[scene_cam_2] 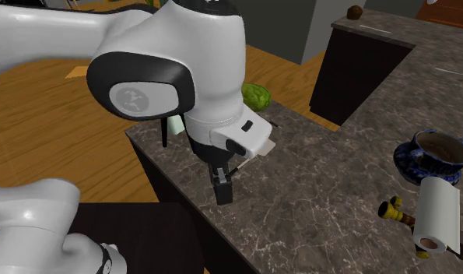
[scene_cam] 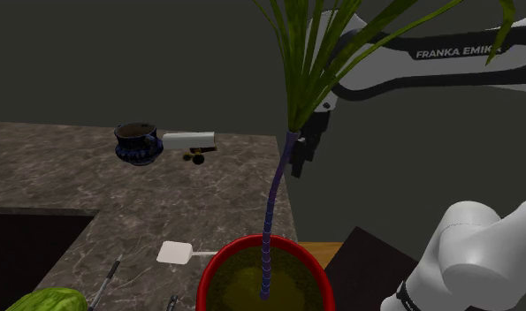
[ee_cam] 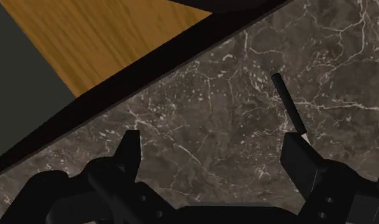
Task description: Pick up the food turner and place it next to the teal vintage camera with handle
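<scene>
Potted plant point(scene_cam: 268, 231) beside white food turner point(scene_cam: 176, 253)

My claw point(ee_cam: 212, 140) is all black. My arm point(scene_cam: 429, 79) is white with dark joints and carries white lettering on a dark band. The countertop point(scene_cam: 208, 190) is dark grey-brown stone veined with thin white lines. On it the mug point(scene_cam: 135, 143) is deep blue with a paler pattern. Just beside the mug are a white paper roll point(scene_cam: 189, 140) and a small black-and-yellow thing point(scene_cam: 196, 158). Well apart from the mug, the food turner point(scene_cam: 175, 254) has a white blade and a dark handle. The pot point(scene_cam: 202, 287) is red, and its plant point(scene_cam: 298, 79) has green leaves on a purple stem. The floor point(ee_cam: 105, 38) is orange-brown wood grain.
</scene>
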`<act>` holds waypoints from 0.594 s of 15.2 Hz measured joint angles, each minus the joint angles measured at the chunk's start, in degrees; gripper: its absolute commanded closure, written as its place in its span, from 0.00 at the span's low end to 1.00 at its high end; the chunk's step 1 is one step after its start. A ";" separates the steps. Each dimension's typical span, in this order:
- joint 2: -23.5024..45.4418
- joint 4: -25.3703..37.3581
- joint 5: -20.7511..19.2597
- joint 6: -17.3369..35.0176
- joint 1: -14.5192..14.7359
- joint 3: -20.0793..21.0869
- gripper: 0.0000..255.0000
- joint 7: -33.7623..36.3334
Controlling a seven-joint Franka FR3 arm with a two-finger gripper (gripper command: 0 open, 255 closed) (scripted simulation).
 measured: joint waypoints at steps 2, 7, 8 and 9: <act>3.00 0.45 0.02 2.30 0.95 1.06 0.00 -0.99; 11.65 2.72 -0.35 8.07 3.31 4.32 0.00 -2.60; 13.16 3.36 -0.50 8.79 3.76 4.94 0.00 -2.88; 14.58 3.81 -0.64 9.62 4.29 5.66 0.00 -3.04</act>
